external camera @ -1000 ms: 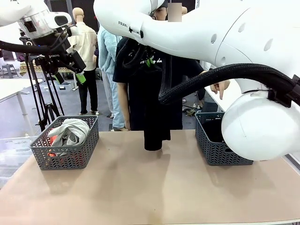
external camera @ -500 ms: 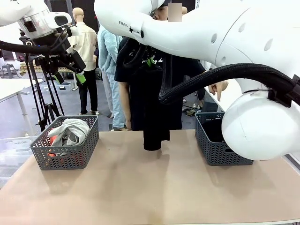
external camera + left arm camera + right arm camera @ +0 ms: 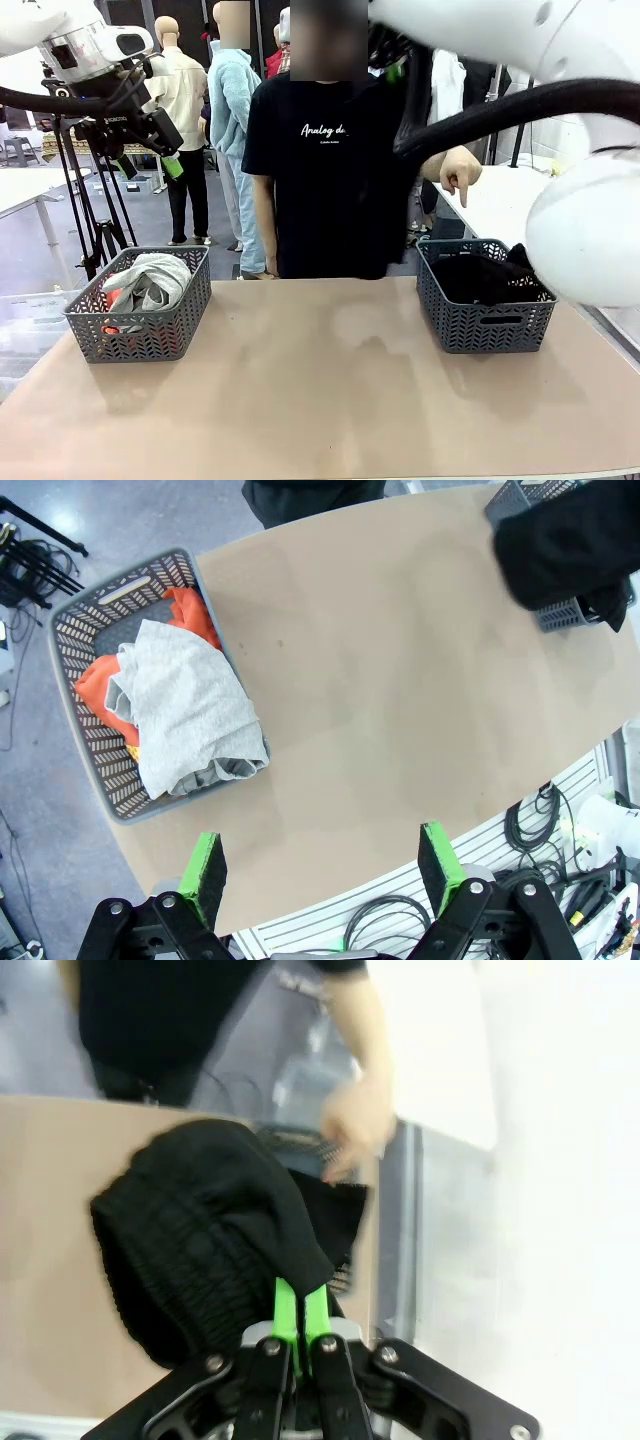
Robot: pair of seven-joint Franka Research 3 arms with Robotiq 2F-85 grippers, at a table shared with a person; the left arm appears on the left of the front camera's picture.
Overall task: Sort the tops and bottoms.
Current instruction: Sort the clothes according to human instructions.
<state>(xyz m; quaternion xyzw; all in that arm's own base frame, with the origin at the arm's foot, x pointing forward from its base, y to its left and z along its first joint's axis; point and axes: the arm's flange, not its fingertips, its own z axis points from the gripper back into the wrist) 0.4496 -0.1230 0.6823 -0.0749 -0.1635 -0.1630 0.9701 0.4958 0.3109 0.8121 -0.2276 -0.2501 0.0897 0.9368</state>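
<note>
1. The right gripper (image 3: pixel 302 1312) has its fingers pinched tight on a black bottom (image 3: pixel 205 1245), hanging to the left of the right basket (image 3: pixel 485 322).
2. The left gripper (image 3: pixel 325 865) is spread wide and empty, high over the left basket (image 3: pixel 75 640), which holds the grey top (image 3: pixel 190 705) and the red-orange top (image 3: pixel 95 680).
3. Across the table, a person's hand (image 3: pixel 458 170) points down.

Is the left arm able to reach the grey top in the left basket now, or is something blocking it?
Probably yes. The left claw is open and hangs high above the left basket. The grey top lies on top, uncovered, and nothing stands between them.
</note>
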